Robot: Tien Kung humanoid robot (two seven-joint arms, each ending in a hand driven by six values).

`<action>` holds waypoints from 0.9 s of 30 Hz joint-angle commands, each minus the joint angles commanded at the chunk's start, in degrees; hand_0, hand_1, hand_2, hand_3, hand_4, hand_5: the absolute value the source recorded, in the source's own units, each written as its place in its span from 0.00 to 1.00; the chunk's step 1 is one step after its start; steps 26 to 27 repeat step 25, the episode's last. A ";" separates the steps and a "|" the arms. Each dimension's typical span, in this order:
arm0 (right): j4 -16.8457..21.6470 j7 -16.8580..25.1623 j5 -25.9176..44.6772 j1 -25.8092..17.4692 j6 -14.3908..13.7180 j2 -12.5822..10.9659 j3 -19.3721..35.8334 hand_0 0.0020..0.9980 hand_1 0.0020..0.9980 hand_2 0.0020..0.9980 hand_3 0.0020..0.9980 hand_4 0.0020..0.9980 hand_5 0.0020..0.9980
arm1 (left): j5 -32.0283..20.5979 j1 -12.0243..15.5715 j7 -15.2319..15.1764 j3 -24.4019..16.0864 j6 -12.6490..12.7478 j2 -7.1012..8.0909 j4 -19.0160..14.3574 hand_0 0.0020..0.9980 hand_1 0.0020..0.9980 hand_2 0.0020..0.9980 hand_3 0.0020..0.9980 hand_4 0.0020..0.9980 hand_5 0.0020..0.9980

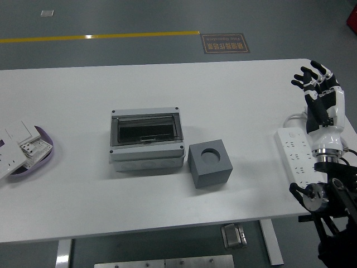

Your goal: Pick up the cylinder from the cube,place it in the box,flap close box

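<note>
My robot hand [319,95] looks like glossy black and white plastic. The surface [83,190] is smooth, matt white. The box [146,141] is light grey plastic with a dark, see-through lid; the cube [210,164] looks matt grey.

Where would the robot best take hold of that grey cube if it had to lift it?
Probably by two opposite upright sides, coming down from above. The cube sits flat with a round hole in its top, so the top gives no grip. The box stands close at its left, so the near and far faces look freer. The right hand is raised at the table's right, fingers spread.
</note>
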 joint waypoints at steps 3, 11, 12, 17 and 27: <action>0.01 0.04 0.10 0.05 -0.04 -0.04 -0.07 0.58 0.57 0.61 0.66 0.72 0.25 | -0.10 -0.04 -0.05 0.17 0.04 -0.11 0.00 0.60 0.58 0.56 0.60 0.66 0.25; -0.36 -0.22 -0.07 -0.03 -0.20 0.02 -0.12 0.58 0.57 0.61 0.66 0.72 0.25 | -1.15 0.27 -0.10 1.07 0.33 0.12 0.00 0.60 0.58 0.56 0.60 0.66 0.25; -0.44 -0.29 -0.18 -0.01 -0.25 0.04 -0.14 0.58 0.57 0.61 0.66 0.72 0.25 | -1.38 0.41 -0.05 1.19 0.42 0.24 0.00 0.60 0.58 0.56 0.60 0.66 0.25; -1.04 -0.63 -0.50 0.26 -0.47 -0.28 -0.46 0.58 0.57 0.61 0.66 0.72 0.25 | -1.55 0.70 0.23 1.47 0.55 0.78 0.00 0.60 0.58 0.56 0.60 0.66 0.25; -1.41 -1.50 -2.45 0.64 -1.04 -0.66 -1.07 0.58 0.57 0.61 0.66 0.72 0.25 | -2.60 0.81 -0.39 2.53 0.38 1.31 0.00 0.60 0.58 0.56 0.60 0.66 0.25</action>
